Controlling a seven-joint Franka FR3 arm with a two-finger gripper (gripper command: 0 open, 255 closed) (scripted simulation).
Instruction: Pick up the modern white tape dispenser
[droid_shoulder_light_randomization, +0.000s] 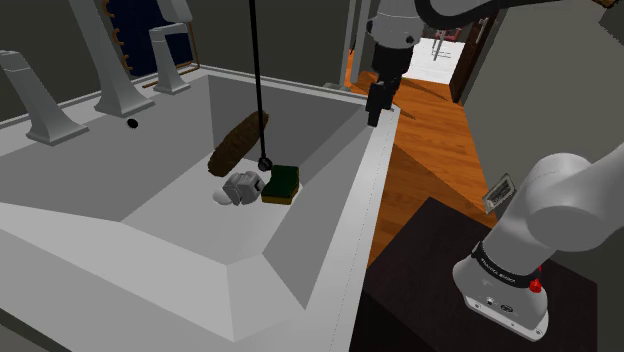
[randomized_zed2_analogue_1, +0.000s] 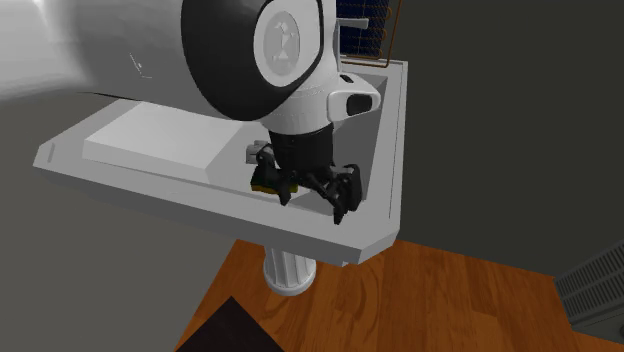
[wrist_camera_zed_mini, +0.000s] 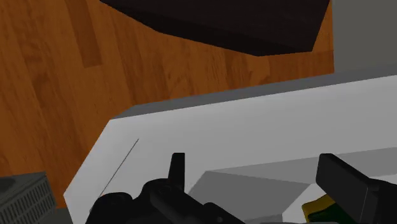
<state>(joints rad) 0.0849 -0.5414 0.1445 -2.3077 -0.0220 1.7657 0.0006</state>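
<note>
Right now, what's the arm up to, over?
Gripper open, empty, by the sink rim. White tape dispenser on basin floor, untouched. Green sponge beside it.

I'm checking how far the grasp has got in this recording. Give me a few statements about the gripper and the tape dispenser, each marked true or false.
1. The gripper is open and holds nothing. True.
2. The gripper is down in the basin, touching the tape dispenser. False: it hangs above the rim of the sink, apart from the dispenser.
3. The green sponge lies on the wooden floor. False: it lies in the basin, right beside the dispenser.
4. The tape dispenser rests on the basin's bottom. True.
</note>
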